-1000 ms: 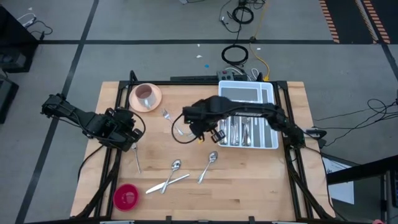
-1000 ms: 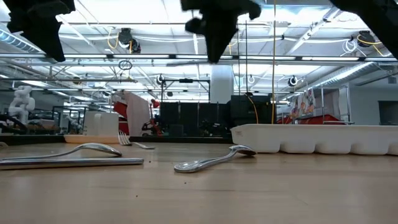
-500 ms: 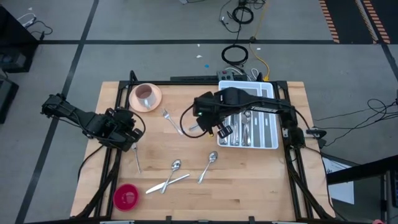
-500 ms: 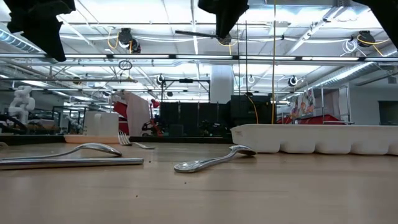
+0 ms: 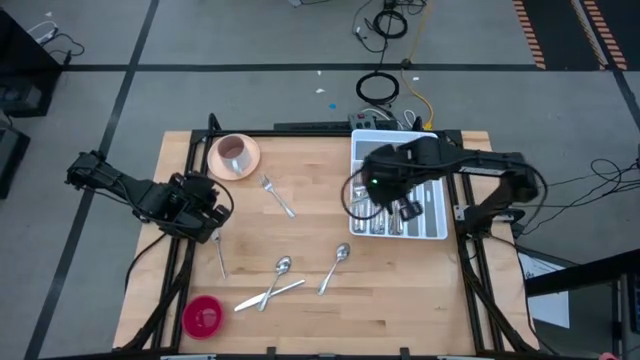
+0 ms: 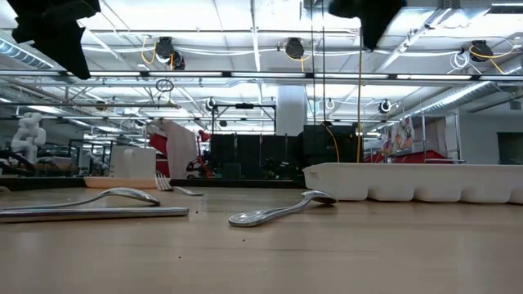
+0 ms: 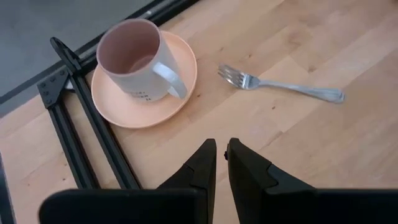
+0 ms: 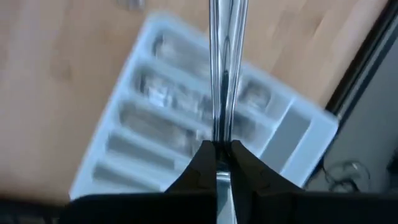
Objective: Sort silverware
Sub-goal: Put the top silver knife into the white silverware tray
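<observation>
Nearest the front table edge in the high view: a red round object (image 5: pixel 203 316) at the front left corner, then a knife (image 5: pixel 270 295) crossed with a spoon (image 5: pixel 280 270), and beside them a second spoon (image 5: pixel 337 262) lying alone on the wooden table (image 5: pixel 300 240). Also a slim piece, perhaps a knife (image 5: pixel 220 254), just below the left gripper; too thin to name for sure.

Farther in, at the left edge: left gripper (image 7: pixel 221 152) hanging over bare wood, jaws nearly together with only a thin slit between them, holding nothing. Ahead of its fingertips, well apart, a fork (image 7: pixel 280 87) lying flat, tines toward a pink cup (image 7: pixel 134 59) on its saucer (image 7: pixel 121 106) at the far left corner.

To the right: right gripper (image 8: pixel 217 149) raised above the white cutlery tray (image 5: pixel 440 190), jaws clamped together on the handle of 1 piece of silverware (image 8: pixel 222 62). Shaft sticking straight out from between the fingertips, over the tray's compartments, not touching them; its far end out of frame, so fork, spoon or knife cannot be told. More silverware (image 5: pixel 385 212) already lying in the tray's slots.
</observation>
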